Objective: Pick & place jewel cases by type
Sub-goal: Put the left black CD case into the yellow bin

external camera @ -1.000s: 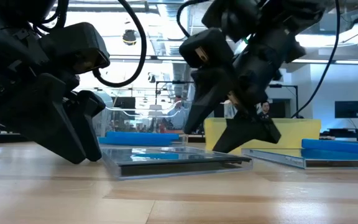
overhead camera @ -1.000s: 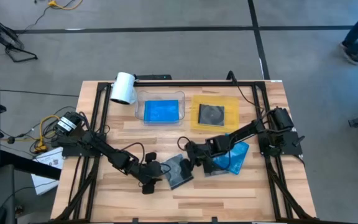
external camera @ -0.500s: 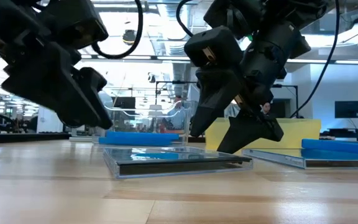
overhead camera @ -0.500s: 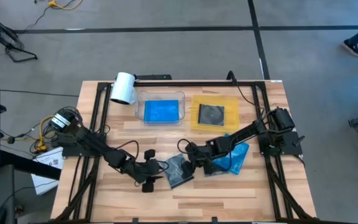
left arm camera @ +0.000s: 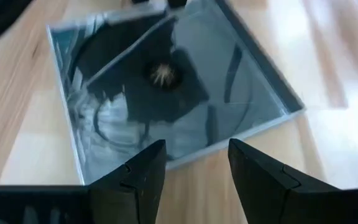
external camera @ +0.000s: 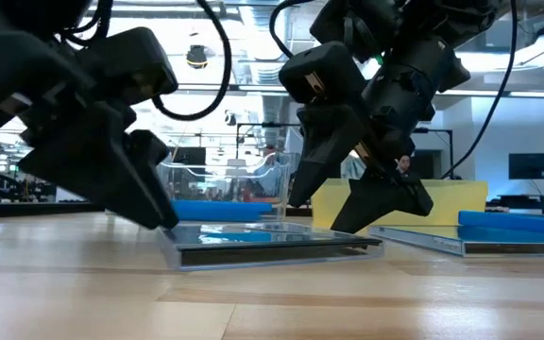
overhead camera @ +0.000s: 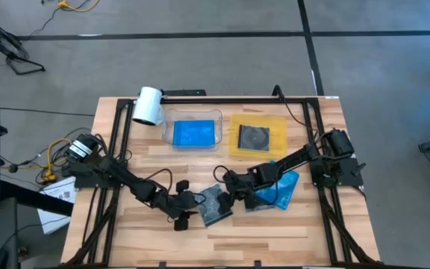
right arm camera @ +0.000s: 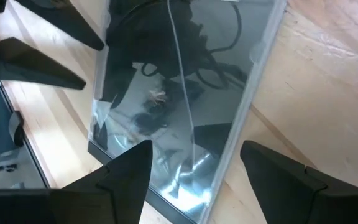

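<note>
Nearest the table's front edge, a grey-clear jewel case [overhead camera: 213,205] with a dark disc lies flat on the wooden table [overhead camera: 275,232], and both grippers flank it. The left gripper [overhead camera: 193,211] sits low at the case's left edge, its fingers [left arm camera: 143,171] parted on either side of that edge without closing on it. The right gripper [overhead camera: 226,196] stands at the case's opposite edge, its fingers [right arm camera: 129,168] spread wide and empty. Just right of this case, partly under the right arm, a bright blue jewel case lies over a grey-clear one. Farther back, a clear rectangular tray [overhead camera: 192,132] holds one blue jewel case [overhead camera: 194,134], and beside it a yellow tray [overhead camera: 258,137] holds a grey-clear case [overhead camera: 254,137] with a dark disc. A white cylinder [overhead camera: 148,105] lies at the rear left.
</note>
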Robot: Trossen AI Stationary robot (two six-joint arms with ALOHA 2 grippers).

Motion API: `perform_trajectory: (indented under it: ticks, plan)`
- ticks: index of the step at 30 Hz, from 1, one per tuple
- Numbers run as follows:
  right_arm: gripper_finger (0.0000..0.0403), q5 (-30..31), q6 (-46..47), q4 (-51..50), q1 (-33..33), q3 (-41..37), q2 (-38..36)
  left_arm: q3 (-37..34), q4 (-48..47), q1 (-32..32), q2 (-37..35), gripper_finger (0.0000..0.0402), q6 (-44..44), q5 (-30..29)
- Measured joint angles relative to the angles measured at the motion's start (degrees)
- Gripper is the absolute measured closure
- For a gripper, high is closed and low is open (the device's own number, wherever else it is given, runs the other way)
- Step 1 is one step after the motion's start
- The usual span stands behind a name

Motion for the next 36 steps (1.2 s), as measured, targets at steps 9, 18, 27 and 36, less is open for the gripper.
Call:
perform_trajectory:
  ticks: [9,18,27,36]
  plan:
    - [0.0154,0.08,1.02,-1.46,0.09,-0.09,-0.02,0.12,-2.78,0.04,-0.2,0.023,-2.16,0.68]
    - [0.0154,0.98,0.58,-0.86,0.13,-0.22,0.02,0.74,-3.93,-0.7,-1.2,0.023,-0.89,-3.6]
    - [0.0154,0.7,0.1,3.22,0.98,-0.35,0.11,3.49,-9.24,-0.97,-1.77,0.023,-4.09,-5.63]
    - [0.0154,1.65,-0.37,3.83,1.22,-0.31,0.15,5.28,-8.46,-5.9,-1.75,0.023,-13.07,-9.69]
